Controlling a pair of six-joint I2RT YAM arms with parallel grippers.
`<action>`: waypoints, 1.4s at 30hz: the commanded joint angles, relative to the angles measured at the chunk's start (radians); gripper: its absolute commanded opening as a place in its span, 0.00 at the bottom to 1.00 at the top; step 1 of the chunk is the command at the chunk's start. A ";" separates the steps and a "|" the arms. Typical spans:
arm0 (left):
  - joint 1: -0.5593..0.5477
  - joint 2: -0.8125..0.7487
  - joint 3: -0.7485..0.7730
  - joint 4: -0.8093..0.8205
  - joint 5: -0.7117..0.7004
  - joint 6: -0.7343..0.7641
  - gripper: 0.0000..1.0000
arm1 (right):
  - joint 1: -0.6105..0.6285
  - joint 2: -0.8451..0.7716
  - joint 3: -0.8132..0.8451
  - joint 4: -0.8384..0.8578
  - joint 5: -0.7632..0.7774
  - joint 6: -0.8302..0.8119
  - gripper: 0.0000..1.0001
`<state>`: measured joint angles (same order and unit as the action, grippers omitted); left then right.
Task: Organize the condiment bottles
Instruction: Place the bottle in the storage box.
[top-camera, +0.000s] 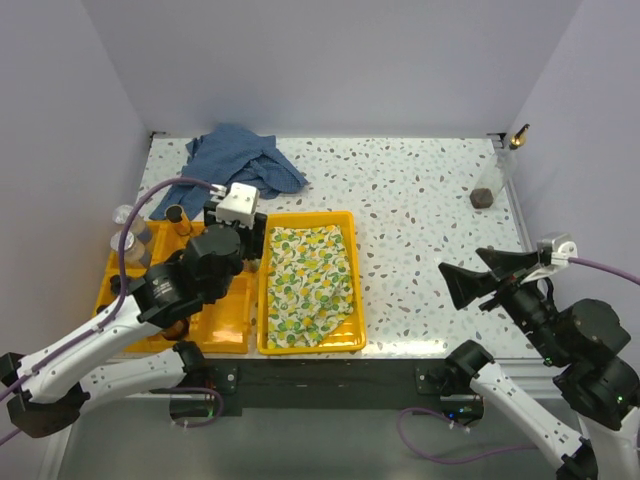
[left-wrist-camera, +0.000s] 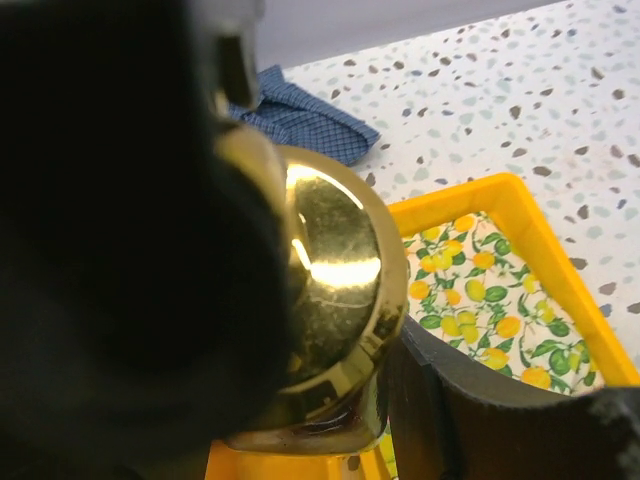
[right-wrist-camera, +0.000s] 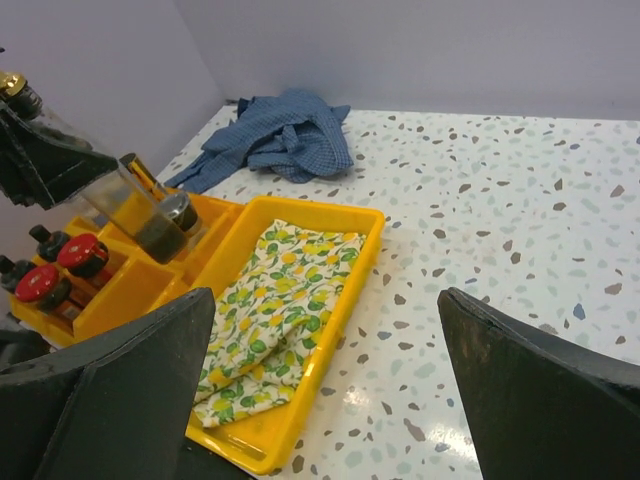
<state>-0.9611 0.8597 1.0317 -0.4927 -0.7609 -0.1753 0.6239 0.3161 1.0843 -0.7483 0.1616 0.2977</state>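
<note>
Item, near right: right gripper (right-wrist-camera: 325, 300), jaws wide apart and holding nothing, hanging above the table (top-camera: 420, 220), well apart from all stock. Item, near left: left gripper (right-wrist-camera: 70, 170), clamped on a gold-topped glass bottle (left-wrist-camera: 330, 290), which hangs tilted over the far part of the compartment tray (right-wrist-camera: 150, 285), with dark liquid seemingly at its low end. Risk, judged: the tilt may let the glass slide in the fingers, or bring liquid to the pourer if it leans further. Lowered as it hangs, its base could strike the grey-capped shaker (right-wrist-camera: 180, 208) just beside it, or rock the red-lidded jars (right-wrist-camera: 83, 253) seated nearer the arms. Risk, far right: a lone glass bottle (top-camera: 508, 165) stands close to the table's right edge by the wall, with dark liquid in its base. A hasty reach could topple it. Also listed: second tray (right-wrist-camera: 330, 212), just beside the first on its right, lined with lemon-print cloth (right-wrist-camera: 270, 300); blue cloth (top-camera: 240, 160), crumpled at far left. Surface: pale speckled terrazzo that looks hard and smooth, so dropped glass would likely skid or break. Room: plain lilac walls (top-camera: 330, 60) on three sides.
</note>
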 joint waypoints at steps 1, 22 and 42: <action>0.007 -0.004 -0.004 -0.050 -0.124 -0.070 0.00 | 0.002 0.008 -0.017 0.020 -0.022 0.001 0.99; 0.010 -0.385 -0.401 0.144 -0.284 -0.171 0.00 | 0.003 0.020 -0.037 0.024 -0.040 0.021 0.98; 0.010 -0.304 -0.571 0.232 -0.379 -0.265 0.25 | 0.002 0.051 -0.020 0.023 -0.057 0.004 0.99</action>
<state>-0.9558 0.5499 0.4728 -0.3771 -1.0458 -0.3916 0.6239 0.3325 1.0321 -0.7444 0.1246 0.3141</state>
